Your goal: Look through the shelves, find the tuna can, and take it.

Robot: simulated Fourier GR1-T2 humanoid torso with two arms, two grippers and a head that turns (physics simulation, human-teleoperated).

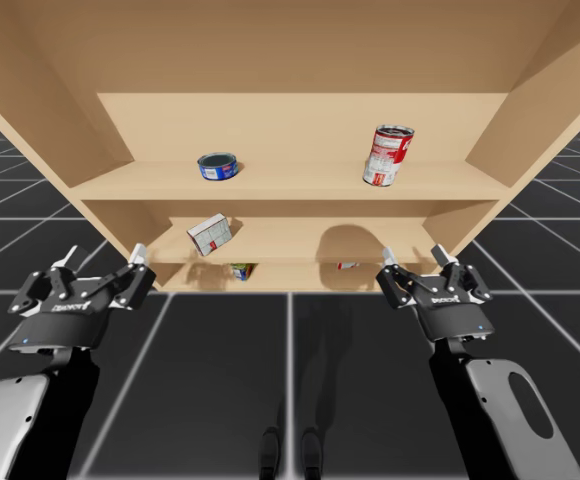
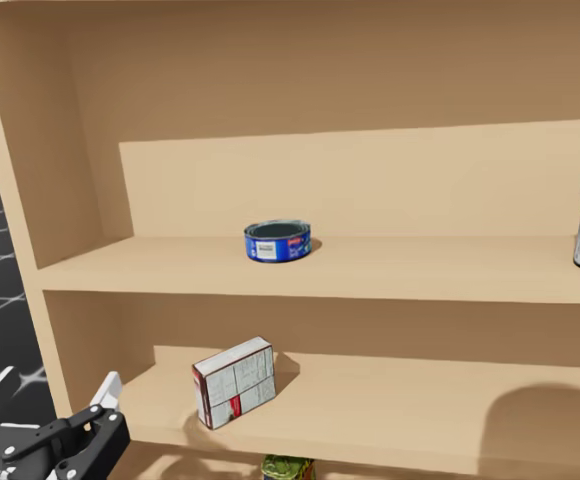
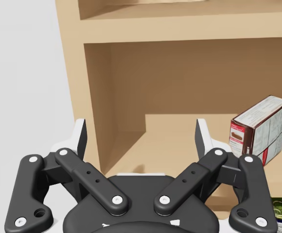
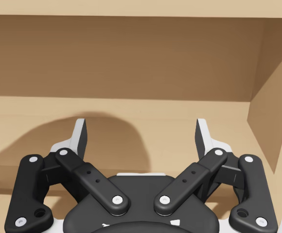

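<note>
Two spread wide, gripping nothing: left pincer (image 1: 104, 256), right pincer (image 1: 413, 255); tuna can (image 1: 217, 166) on upper shelf (image 1: 300, 181).

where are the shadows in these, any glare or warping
High view: wide-angle lens splays the shelf unit outward, with a rounded shadow on its middle level. Right wrist view: broad soft shadow ahead of the right gripper. Head view: no glare.

Bright, even light comes from the front. A soft round shadow lies on the middle shelf (image 1: 300, 238), and the flat blue can (image 2: 278, 242) throws a small one.
</note>
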